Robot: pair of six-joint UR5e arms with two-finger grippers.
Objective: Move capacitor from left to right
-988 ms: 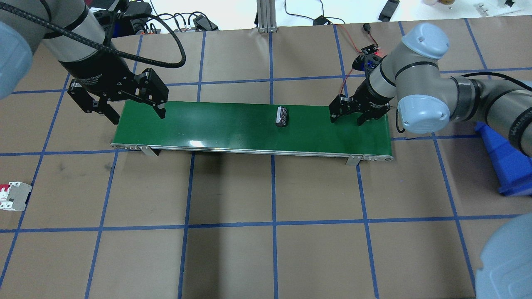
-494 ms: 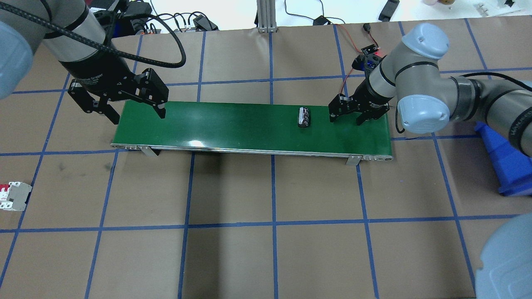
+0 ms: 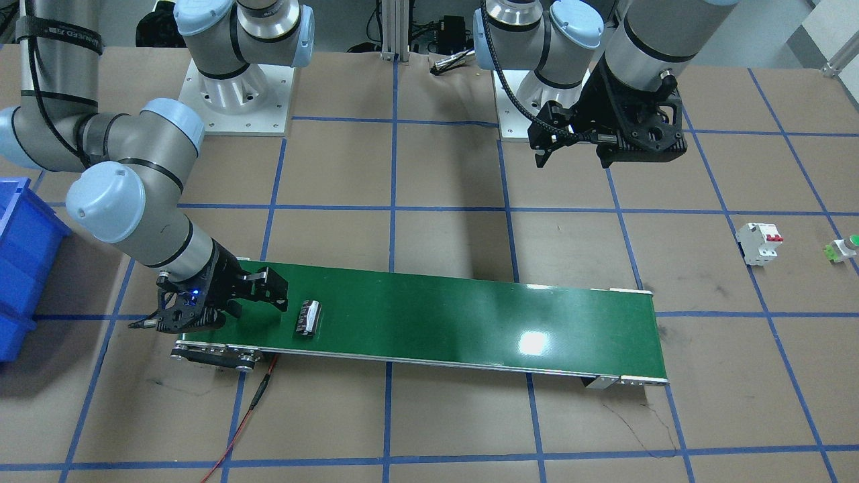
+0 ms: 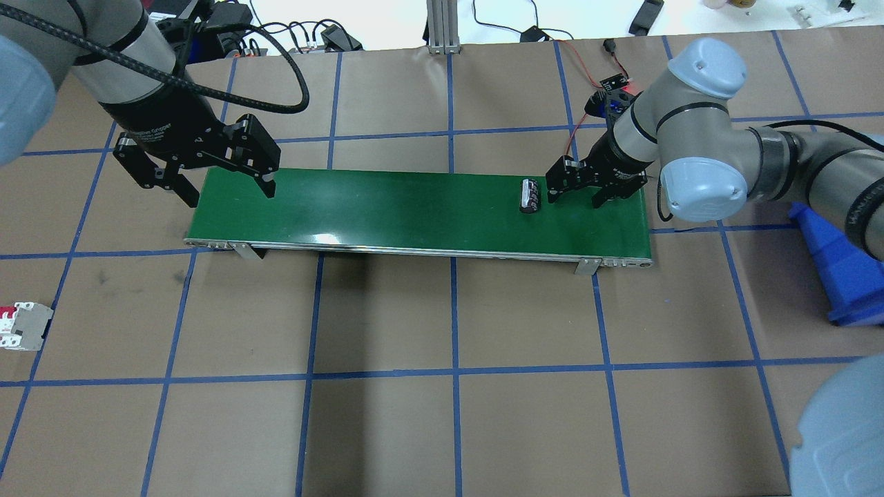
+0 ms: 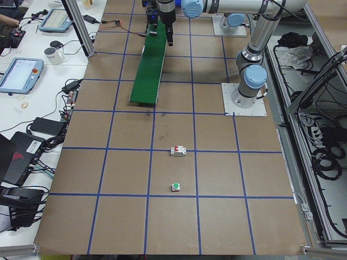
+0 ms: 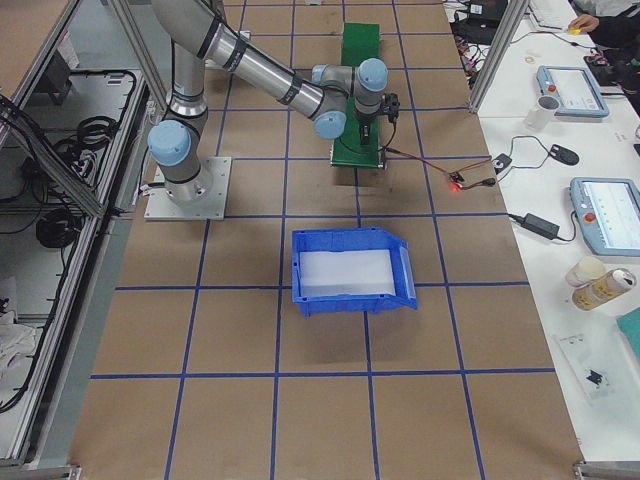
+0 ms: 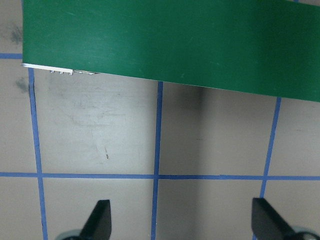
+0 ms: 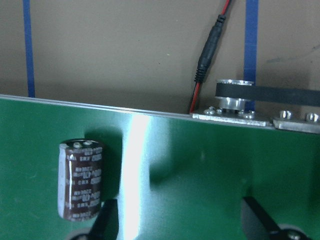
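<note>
Capacitor lies on its side on the green belt just beside the spread right tool, which should, I judge, centre over its body before pinching.

We are seeing a green conveyor belt lying across the brown taped table, a white breaker (red switches) sitting near a green-capped button, a blue bin standing well apart.
</note>
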